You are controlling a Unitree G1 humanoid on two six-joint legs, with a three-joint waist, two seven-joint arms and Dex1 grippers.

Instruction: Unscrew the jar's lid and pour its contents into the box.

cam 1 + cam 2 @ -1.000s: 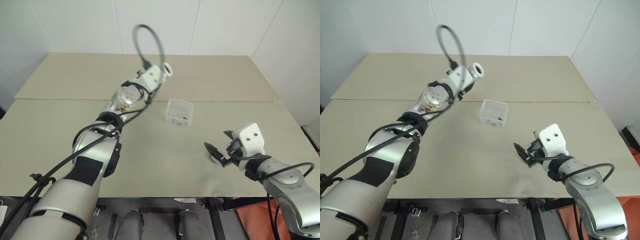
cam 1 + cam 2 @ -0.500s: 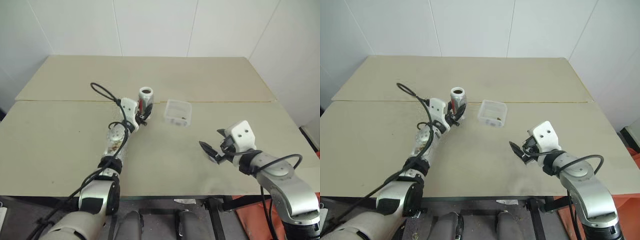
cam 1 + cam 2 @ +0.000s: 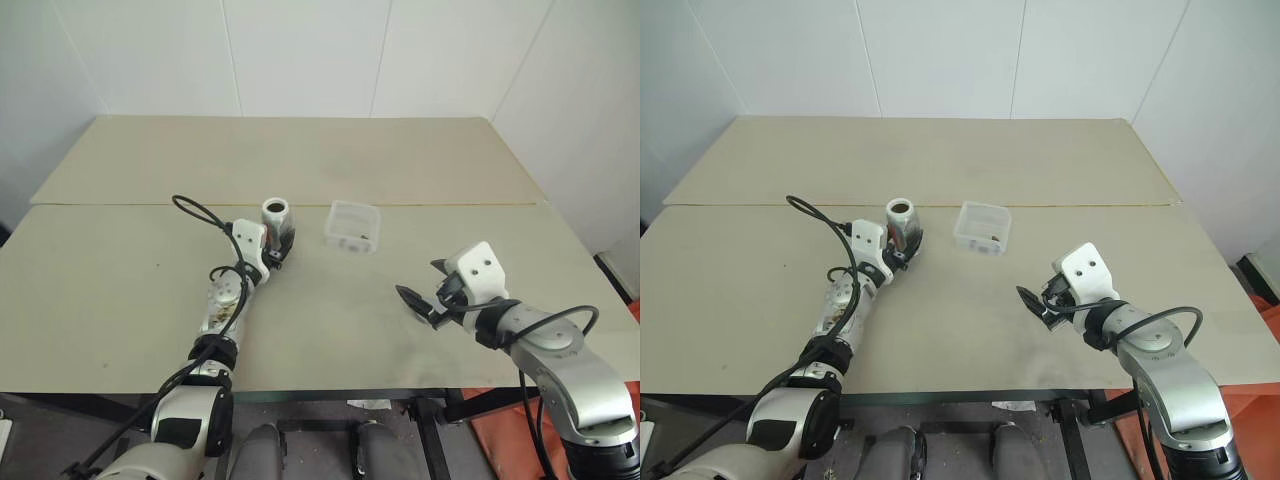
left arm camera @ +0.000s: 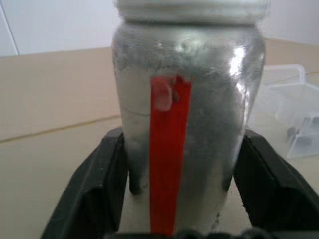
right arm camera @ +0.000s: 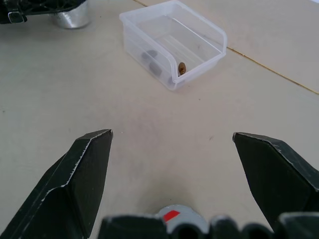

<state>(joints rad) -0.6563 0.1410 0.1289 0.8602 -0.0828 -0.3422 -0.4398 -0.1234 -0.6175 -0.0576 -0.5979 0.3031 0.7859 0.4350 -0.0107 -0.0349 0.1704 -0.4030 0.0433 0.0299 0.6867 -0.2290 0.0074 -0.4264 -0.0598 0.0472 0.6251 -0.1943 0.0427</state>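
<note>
The jar (image 3: 276,213), silvery with a red stripe, stands upright and uncapped on the table just left of the box (image 3: 345,205). My left gripper (image 3: 278,240) is open, its fingers (image 4: 97,191) flanking the jar's (image 4: 187,99) lower body. The clear box (image 5: 134,45) holds the contents (image 5: 151,59), a few small dark bits. My right gripper (image 3: 418,303) hovers open over the table, nearer to me and right of the box, holding nothing. A grey round piece with a red mark, seemingly the lid (image 5: 173,219), lies low between the right fingers' bases.
The beige table (image 3: 130,280) has a seam running across it just behind the jar and box. White walls close it off at the back and right. Bare tabletop lies left of the jar and between the two arms.
My left arm came down from above and left of the box and set the jar upright on the table left of it. Its jaws have loosened off the jar. The right arm stayed put.
</note>
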